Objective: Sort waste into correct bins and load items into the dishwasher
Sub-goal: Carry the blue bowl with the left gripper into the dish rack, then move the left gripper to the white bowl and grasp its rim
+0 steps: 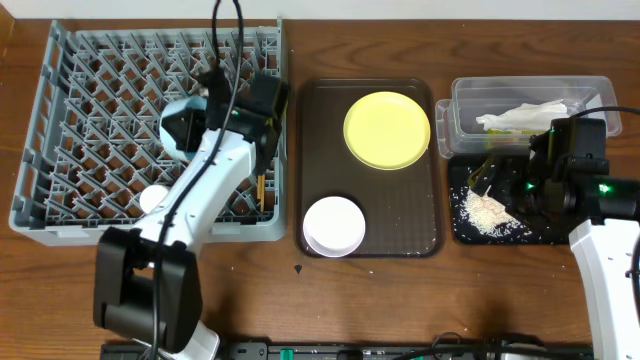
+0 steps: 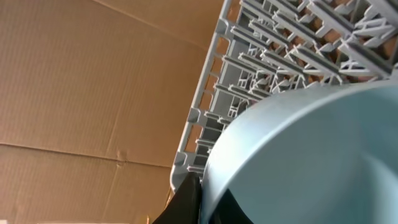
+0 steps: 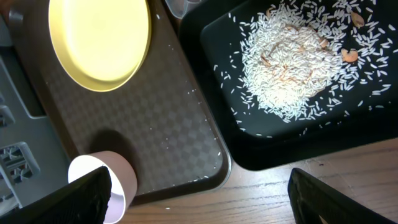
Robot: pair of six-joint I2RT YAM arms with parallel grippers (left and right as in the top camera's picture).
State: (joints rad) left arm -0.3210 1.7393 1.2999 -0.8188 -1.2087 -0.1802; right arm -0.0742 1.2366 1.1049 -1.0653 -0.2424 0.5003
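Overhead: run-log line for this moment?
left gripper: shut on light blue bowl, over dish rack | right gripper: open, over black tray holding rice | yellow plate, pinkish-white bowl: on brown tray

Robot lab mock-kitchen setup, wooden table [image 1: 400,300], cardboard backdrop [image 2: 93,81], grey dish rack [image 1: 110,90]

Item: light blue bowl [image 2: 311,155], close up, before grey dish rack [image 2: 249,68].
Black pincer fingers [image 2: 183,204] clasp its rim; brown cardboard [image 2: 93,81] behind.
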